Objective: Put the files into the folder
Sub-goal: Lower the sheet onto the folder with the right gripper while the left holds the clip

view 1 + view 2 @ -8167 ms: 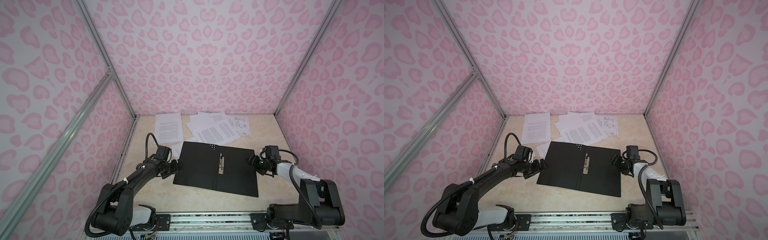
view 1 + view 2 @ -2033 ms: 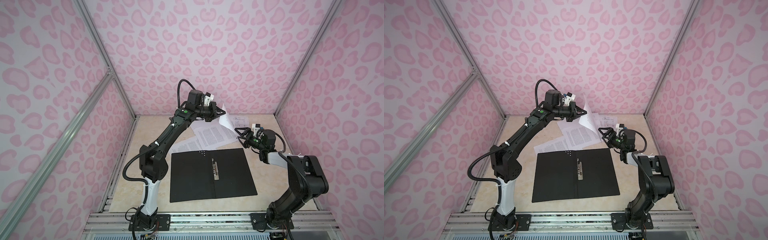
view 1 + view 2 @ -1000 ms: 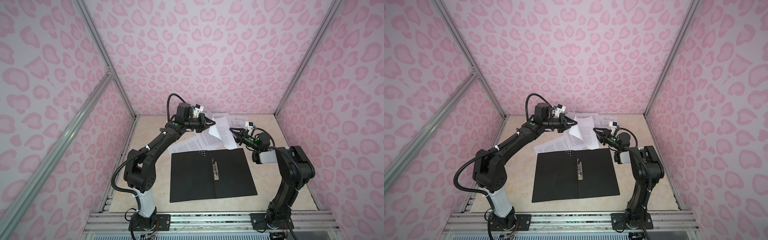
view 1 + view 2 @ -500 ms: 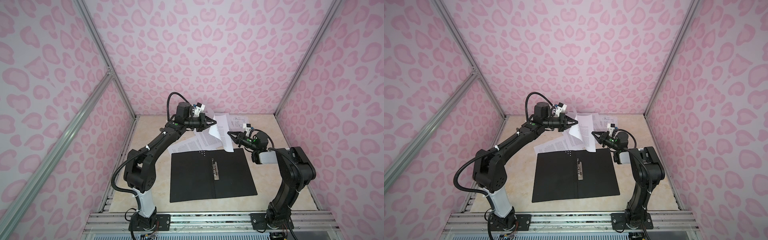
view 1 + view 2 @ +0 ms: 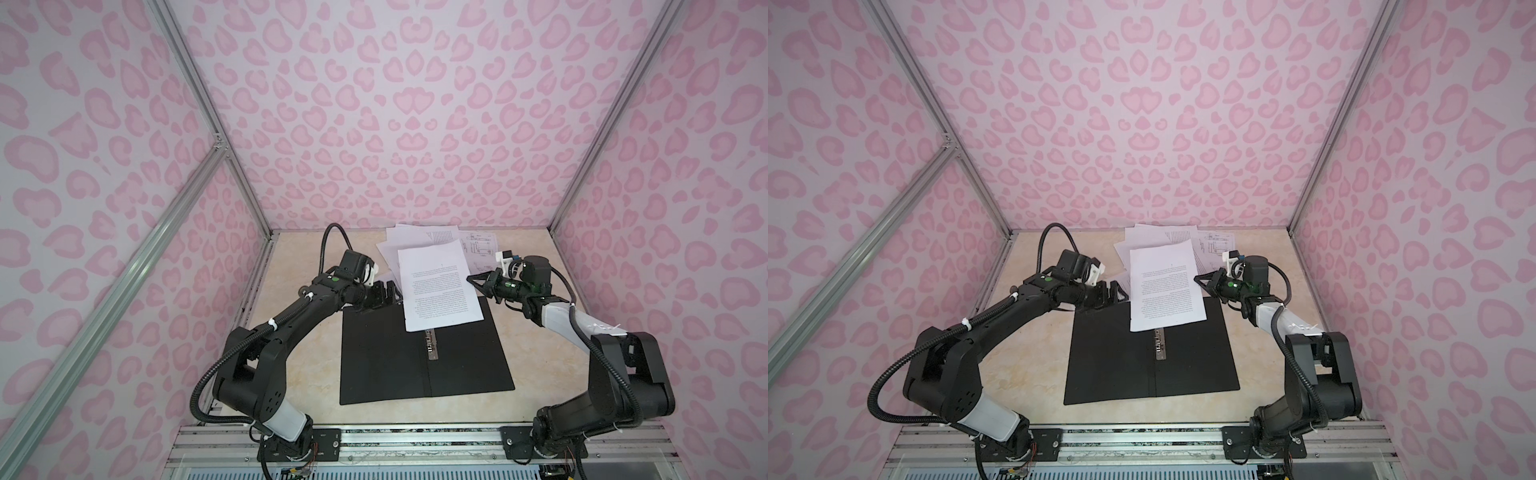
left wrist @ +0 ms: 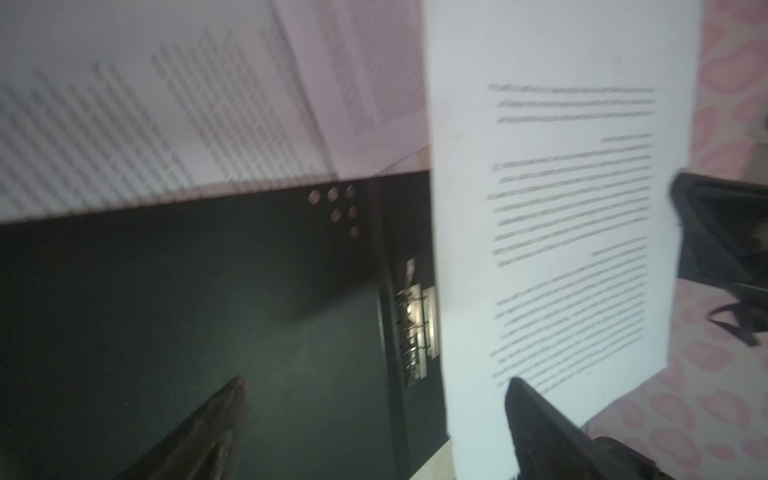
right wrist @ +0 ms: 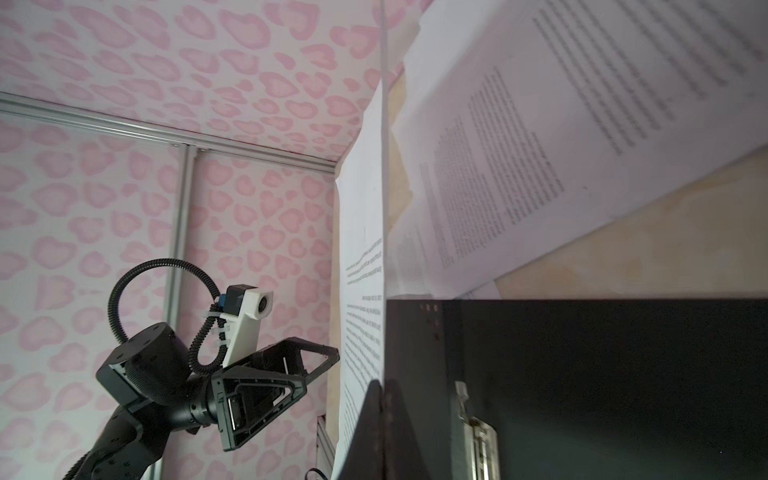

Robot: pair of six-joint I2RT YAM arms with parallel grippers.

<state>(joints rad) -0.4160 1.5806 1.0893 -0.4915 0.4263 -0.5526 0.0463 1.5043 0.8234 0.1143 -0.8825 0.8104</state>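
Observation:
The folder [image 5: 382, 361] [image 5: 1113, 365] lies open on the table, black inside up, its metal spine clip [image 5: 430, 347] partly showing. My right gripper [image 5: 471, 277] [image 7: 382, 386] is shut on the right edge of one printed sheet [image 5: 436, 286] [image 5: 1163, 286] of the files and holds it over the folder's far half. In the right wrist view the sheet [image 7: 361, 249] is seen nearly edge-on. My left gripper [image 5: 388, 291] [image 6: 374, 390] stands open just beside the sheet's left edge, with nothing in it. The other files [image 5: 401, 241] lie at the back.
A sheet with a line drawing [image 5: 482, 247] lies at the back right. Pink patterned walls and aluminium posts [image 5: 249, 199] close in three sides of the beige table [image 5: 316, 374]. A metal rail [image 5: 415, 440] runs along the front edge.
My left gripper has let go of the sheet, opened wide and dropped back to the left. My right gripper has shut on the sheet's right edge, and the sheet now hangs flatter over the folder.

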